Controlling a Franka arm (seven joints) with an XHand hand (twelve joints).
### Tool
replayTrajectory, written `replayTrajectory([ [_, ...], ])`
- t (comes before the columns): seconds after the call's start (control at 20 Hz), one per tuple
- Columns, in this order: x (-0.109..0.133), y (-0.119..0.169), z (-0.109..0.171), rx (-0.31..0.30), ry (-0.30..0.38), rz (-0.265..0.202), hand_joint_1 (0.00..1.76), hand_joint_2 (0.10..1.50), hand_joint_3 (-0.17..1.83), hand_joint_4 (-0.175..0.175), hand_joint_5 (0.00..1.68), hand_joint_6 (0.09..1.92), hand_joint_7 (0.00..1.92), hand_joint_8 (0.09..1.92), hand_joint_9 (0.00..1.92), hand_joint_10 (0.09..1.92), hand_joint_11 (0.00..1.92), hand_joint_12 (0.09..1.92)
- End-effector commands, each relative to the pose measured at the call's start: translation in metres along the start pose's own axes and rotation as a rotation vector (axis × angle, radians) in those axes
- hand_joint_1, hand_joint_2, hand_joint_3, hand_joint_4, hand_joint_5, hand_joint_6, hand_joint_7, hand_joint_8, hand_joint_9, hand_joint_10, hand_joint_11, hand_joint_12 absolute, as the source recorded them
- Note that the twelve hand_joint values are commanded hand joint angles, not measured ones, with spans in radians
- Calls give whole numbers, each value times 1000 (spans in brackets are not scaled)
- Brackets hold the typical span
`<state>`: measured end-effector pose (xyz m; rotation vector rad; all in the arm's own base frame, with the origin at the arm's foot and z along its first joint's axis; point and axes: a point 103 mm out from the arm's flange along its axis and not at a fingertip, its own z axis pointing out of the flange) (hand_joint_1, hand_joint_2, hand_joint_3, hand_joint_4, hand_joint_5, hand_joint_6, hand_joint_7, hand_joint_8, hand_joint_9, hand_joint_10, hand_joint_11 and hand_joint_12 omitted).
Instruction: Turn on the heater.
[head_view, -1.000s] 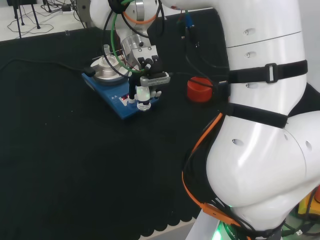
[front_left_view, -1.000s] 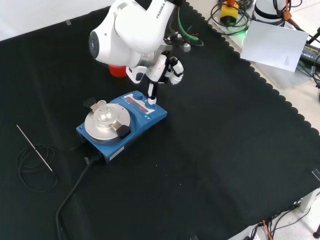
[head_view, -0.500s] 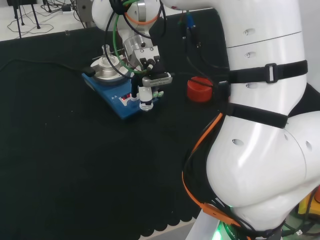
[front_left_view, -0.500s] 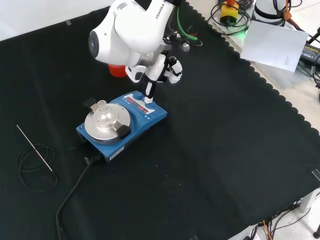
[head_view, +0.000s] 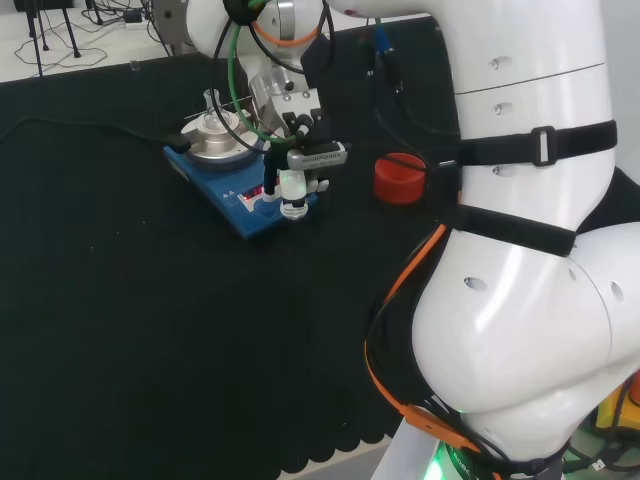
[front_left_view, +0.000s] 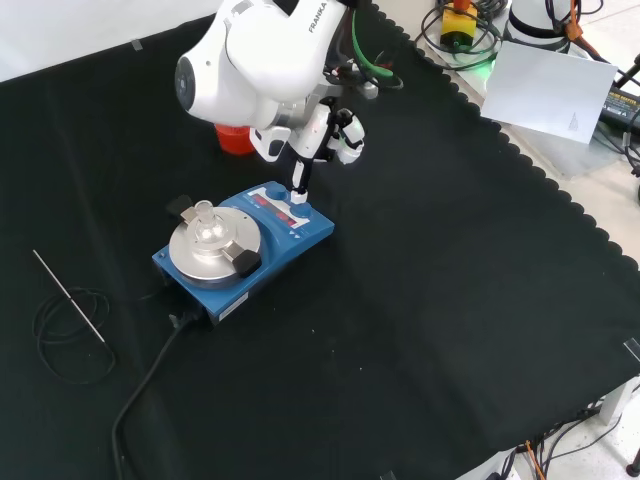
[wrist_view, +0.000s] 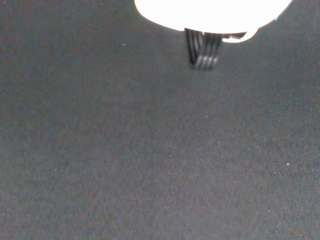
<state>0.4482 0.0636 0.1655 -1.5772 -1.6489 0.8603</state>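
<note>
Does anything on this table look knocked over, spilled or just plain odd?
Nothing stands out. The blue heater sits flat on the black cloth with a small flask upright on its plate, the hand pointing a finger at its front panel. No spill shows.

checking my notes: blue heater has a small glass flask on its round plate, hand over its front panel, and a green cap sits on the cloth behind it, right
Not quite: the cap is red, not green, as the head view shows. The rest holds: a small glass flask stands on the blue heater's round plate, and the hand is over its front panel.
</note>
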Motion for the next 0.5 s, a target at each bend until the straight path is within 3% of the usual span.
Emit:
replayTrajectory([
  [0.05,0,-23,-16,-13,31,-32,1451,601,1134,-37,282,87,1617,1611,1716,1486,1616,1479],
  [0.5,-7,-42,-26,-80,21,-4,1450,599,1137,-38,287,87,1617,1610,1718,1483,1622,1472],
])
